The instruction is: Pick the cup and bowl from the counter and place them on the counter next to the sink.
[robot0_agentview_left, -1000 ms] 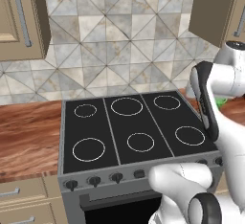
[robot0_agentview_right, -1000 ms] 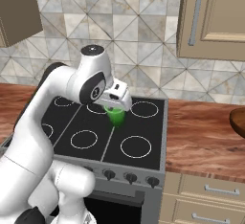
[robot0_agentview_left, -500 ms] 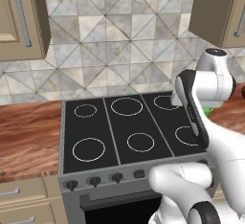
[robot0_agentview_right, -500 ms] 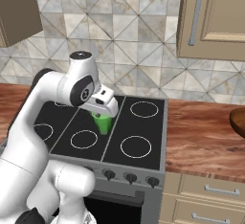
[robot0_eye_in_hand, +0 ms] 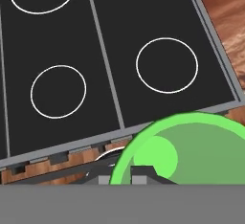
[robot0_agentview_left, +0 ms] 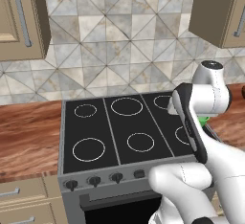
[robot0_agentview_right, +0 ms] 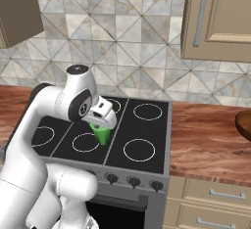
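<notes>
In the right base view my gripper [robot0_agentview_right: 102, 127] is shut on the small bright green cup [robot0_agentview_right: 103, 135], held above the front middle of the black stovetop [robot0_agentview_right: 139, 150]. In the hand view the cup [robot0_eye_in_hand: 191, 153] is large at the lower right, between my fingertips [robot0_eye_in_hand: 143, 172], over the stove's front edge. A sliver of the cup [robot0_agentview_left: 204, 120] peeks from behind my forearm in the left base view. The dark brown bowl [robot0_agentview_right: 244, 124] rests on the reddish-brown counter [robot0_agentview_right: 206, 140] at the far right edge. The sink is out of view.
The stovetop [robot0_agentview_left: 119, 132] with white rings lies between two stretches of counter [robot0_agentview_left: 28, 134]. Control knobs [robot0_agentview_right: 132, 181] line its front. Wall cabinets [robot0_agentview_right: 215, 17] hang above, and beige drawers [robot0_agentview_right: 211, 198] sit below the right counter.
The arm has swung the cup leftward and toward the stove's front, and a little lower. The bowl and the base have stayed put.
</notes>
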Motion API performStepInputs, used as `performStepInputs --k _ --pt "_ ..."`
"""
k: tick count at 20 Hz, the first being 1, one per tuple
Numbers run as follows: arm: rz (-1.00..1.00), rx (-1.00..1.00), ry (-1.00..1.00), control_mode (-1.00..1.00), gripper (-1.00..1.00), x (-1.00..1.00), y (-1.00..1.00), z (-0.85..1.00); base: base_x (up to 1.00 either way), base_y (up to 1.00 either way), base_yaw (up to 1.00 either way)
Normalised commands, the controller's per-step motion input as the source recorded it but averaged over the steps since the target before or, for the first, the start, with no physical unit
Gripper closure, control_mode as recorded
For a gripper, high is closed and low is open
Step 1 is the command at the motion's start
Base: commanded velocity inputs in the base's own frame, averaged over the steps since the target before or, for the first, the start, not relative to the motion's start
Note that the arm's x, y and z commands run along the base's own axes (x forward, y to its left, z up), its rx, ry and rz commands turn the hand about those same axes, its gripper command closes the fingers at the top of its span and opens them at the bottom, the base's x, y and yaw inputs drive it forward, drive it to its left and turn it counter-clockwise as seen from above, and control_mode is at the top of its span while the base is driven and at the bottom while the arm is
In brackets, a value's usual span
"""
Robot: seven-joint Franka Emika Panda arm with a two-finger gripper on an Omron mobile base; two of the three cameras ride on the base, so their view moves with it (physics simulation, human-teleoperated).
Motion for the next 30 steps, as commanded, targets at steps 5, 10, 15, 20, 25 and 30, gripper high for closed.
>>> performStepInputs --k 5,10,15,20,25,30 --pt "0.0 0.0 0.0 -1.0 1.0 0.0 0.0 0.0 0.0 0.0 0.0" --pt "0.0 0.0 0.0 1.0 1.0 0.0 0.0 0.0 0.0 0.02 0.0" --pt "0.0 0.0 0.0 1.0 1.0 0.0 0.0 0.0 -0.87 0.03 0.0" --pt "0.0 0.0 0.0 1.0 1.0 0.0 0.0 0.0 -0.77 0.04 -0.01" --pt "0.0 0.0 0.0 1.0 1.0 0.0 0.0 0.0 0.44 -0.24 0.5" --pt "0.0 0.0 0.0 1.0 1.0 0.0 0.0 0.0 0.18 -0.22 0.92"
